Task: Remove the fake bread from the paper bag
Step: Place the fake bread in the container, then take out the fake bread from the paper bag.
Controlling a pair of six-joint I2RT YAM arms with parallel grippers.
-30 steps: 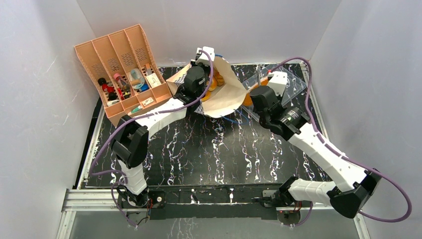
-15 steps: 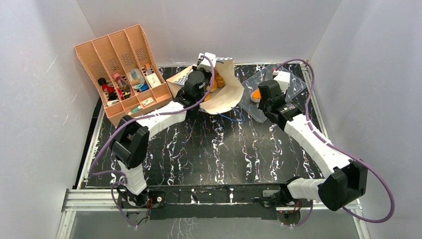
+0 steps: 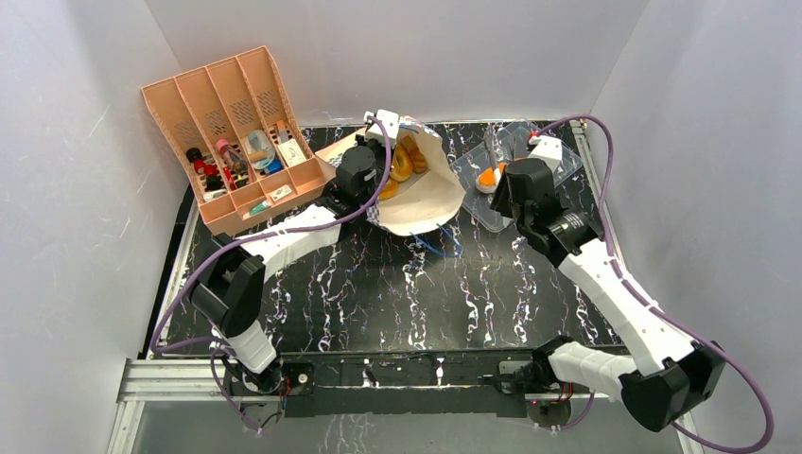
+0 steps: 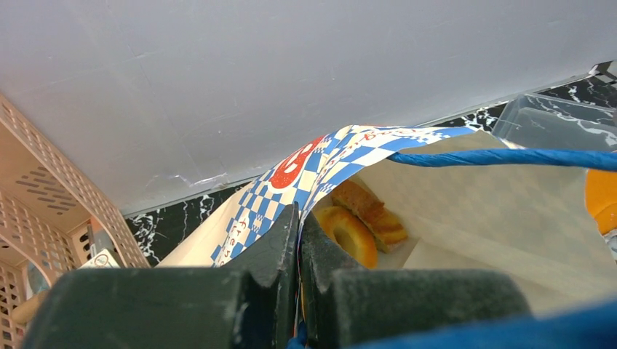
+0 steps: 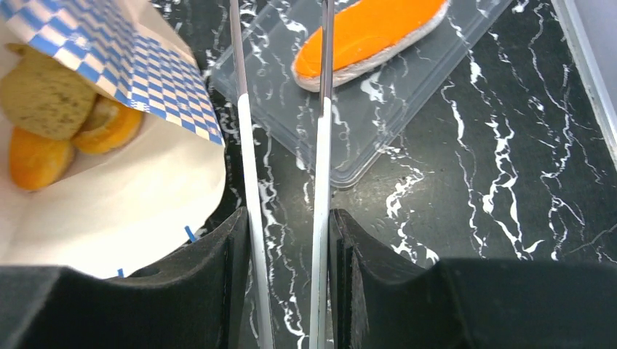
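Your left claw (image 4: 299, 225) pinches the bag (image 3: 430, 194) rim; bread (image 5: 44, 94) lies left of your right claw (image 5: 289, 218), which grips tongs (image 5: 247, 145).

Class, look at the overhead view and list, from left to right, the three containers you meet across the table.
orange slotted organiser → paper bag → clear plastic tray

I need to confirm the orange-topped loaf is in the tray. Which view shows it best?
Right wrist: the orange-topped loaf lies large and sharp in the clear tray, behind the metal tongs. Top external shows only a small orange patch; left wrist only an orange sliver at the frame edge.
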